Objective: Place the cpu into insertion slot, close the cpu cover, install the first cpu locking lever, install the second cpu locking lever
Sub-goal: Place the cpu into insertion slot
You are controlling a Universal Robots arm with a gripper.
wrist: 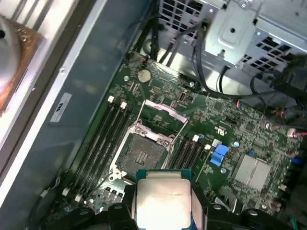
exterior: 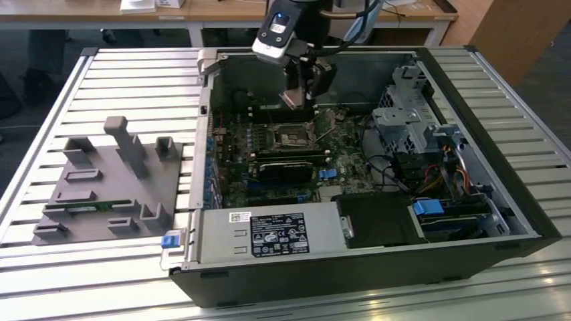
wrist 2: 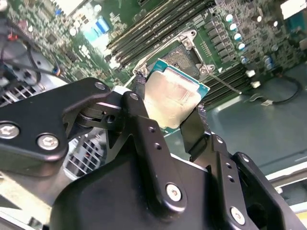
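My gripper (exterior: 301, 93) hangs inside the open computer case, shut on the cpu (exterior: 293, 99), a flat square chip with a pale metal top. In both wrist views the cpu (wrist 2: 175, 98) (wrist: 162, 201) sits clamped by its edges between the two black fingers (wrist 2: 140, 103). The insertion slot (exterior: 293, 136) (wrist: 143, 155) (wrist 2: 186, 53) lies uncovered on the green board, below the chip and a short way off. The cpu cover (wrist: 162, 112) stands swung up at the socket's right edge in the exterior view. A thin locking lever (wrist 2: 225, 85) sticks out beside the socket.
Memory slots (wrist: 103, 132) flank the socket. A black card (exterior: 285, 170) lies nearer the case front, with the power supply (exterior: 267, 234) beyond it. A drive cage (exterior: 410, 127) and cables fill the exterior view's right. A grey fixture block (exterior: 107, 180) stands outside the case.
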